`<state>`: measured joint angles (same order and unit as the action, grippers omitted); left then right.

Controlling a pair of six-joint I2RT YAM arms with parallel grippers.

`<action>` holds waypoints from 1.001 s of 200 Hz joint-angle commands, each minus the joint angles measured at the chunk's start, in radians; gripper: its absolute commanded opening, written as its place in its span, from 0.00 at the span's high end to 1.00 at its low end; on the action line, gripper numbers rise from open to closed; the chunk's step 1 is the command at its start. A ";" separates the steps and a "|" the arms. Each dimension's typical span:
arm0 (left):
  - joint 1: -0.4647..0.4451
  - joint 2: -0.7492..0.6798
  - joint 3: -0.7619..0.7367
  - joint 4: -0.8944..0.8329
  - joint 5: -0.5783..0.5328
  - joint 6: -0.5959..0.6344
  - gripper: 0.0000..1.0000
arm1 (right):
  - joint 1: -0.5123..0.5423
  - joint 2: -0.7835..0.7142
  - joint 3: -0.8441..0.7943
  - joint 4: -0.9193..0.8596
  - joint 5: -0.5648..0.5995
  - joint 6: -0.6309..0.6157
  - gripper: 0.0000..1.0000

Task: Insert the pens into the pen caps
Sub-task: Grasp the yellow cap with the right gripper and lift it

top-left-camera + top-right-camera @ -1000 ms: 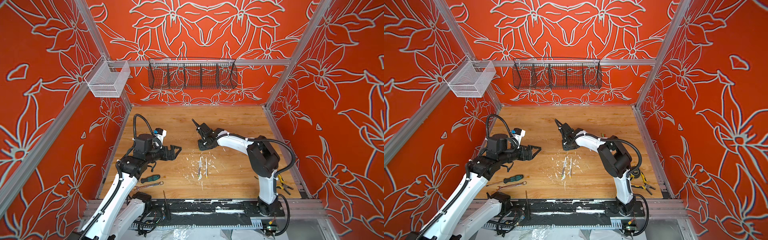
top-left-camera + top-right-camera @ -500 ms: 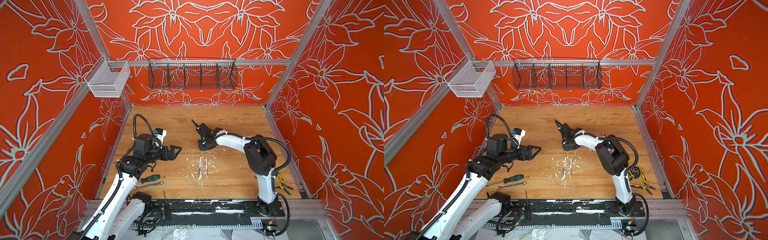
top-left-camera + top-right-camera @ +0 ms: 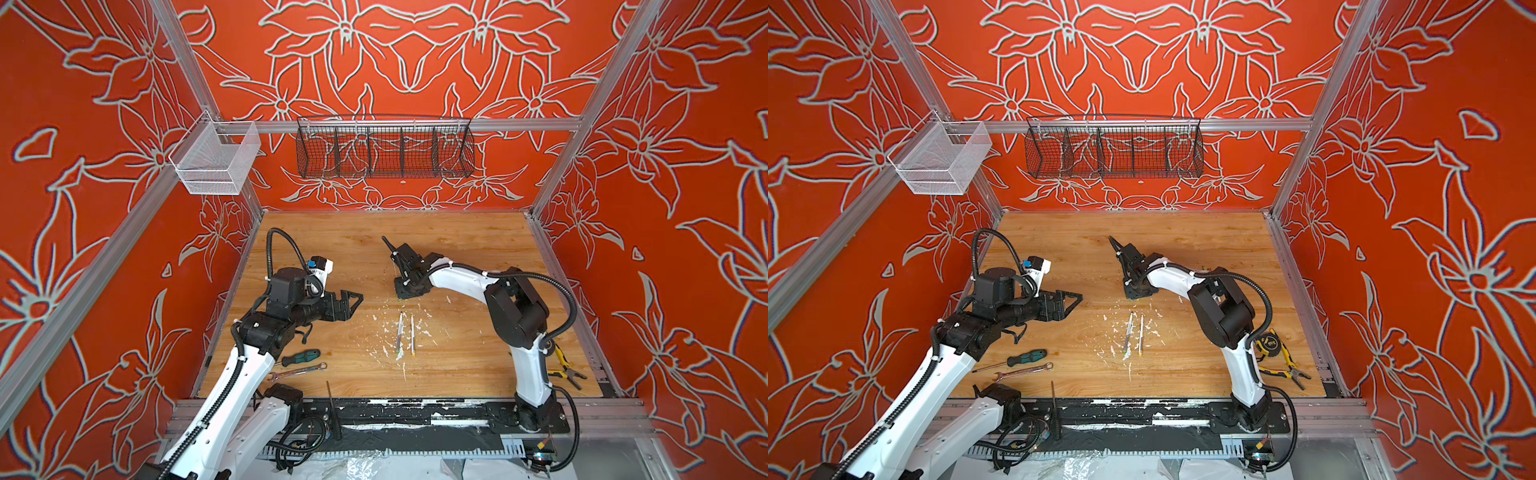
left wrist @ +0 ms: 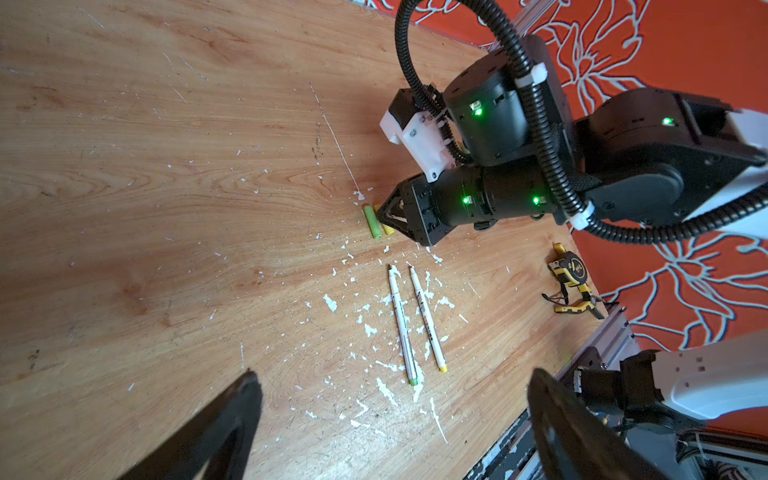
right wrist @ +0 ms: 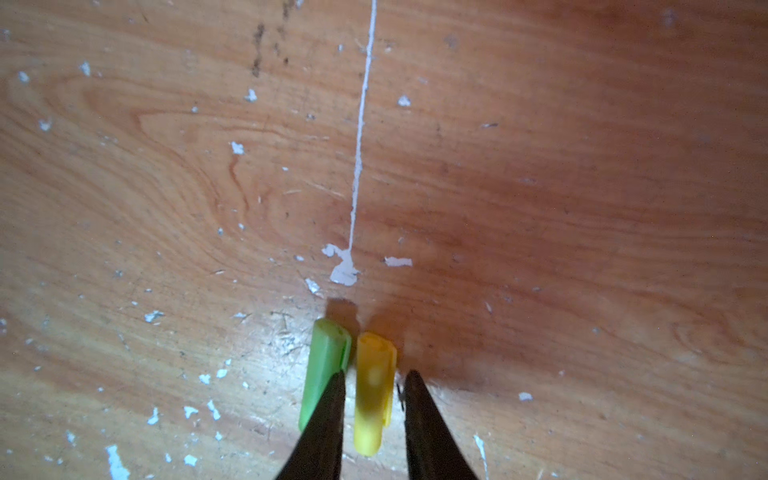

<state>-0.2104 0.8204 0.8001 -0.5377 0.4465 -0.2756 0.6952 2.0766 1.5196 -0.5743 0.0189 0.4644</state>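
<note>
Here, the right tool (image 5: 375, 376) straddles the yellow cap (image 5: 372, 403) on the desk (image 5: 166, 166), beside the green cap (image 5: 324, 357); pinching or not, I cannot tell. Light, stiff, slick: probably best gripped mid-body. The left tool (image 3: 353, 301) hangs spread, empty.

2 pens (image 3: 400, 332) side by side, 2 caps (image 4: 372, 221) just behind; screwdriver (image 3: 305, 356) + wrench (image 3: 297, 371) front-left.

tabletop (image 3: 478, 237) reads varnished wood, grain clear, scuffed, flecked white at centre | green cap (image 5: 322, 374) and yellow cap (image 5: 374, 399) look smooth plastic, slight sheen | pens (image 4: 401, 324) show smooth white plastic barrels | wrench (image 3: 297, 371) at 7 o'clock gleams, bare metal | basket (image 3: 384, 151) at 12 o'clock, dark wire
</note>
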 commanded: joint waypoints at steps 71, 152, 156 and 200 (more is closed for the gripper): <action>-0.004 -0.007 0.017 -0.005 0.006 0.013 0.03 | -0.005 0.075 0.098 -0.094 0.041 -0.039 0.77; -0.004 -0.004 0.016 0.001 0.012 0.012 0.03 | 0.011 0.039 0.047 -0.101 0.053 -0.036 0.76; -0.004 -0.003 0.017 0.000 0.013 0.012 0.03 | 0.012 0.036 0.040 -0.100 0.055 -0.036 0.75; -0.004 -0.004 0.016 0.002 0.018 0.011 0.03 | 0.013 0.027 -0.007 -0.089 0.048 -0.040 0.70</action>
<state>-0.2104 0.8204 0.8001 -0.5373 0.4503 -0.2760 0.7025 2.1132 1.5539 -0.6262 0.0483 0.4232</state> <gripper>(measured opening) 0.968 0.297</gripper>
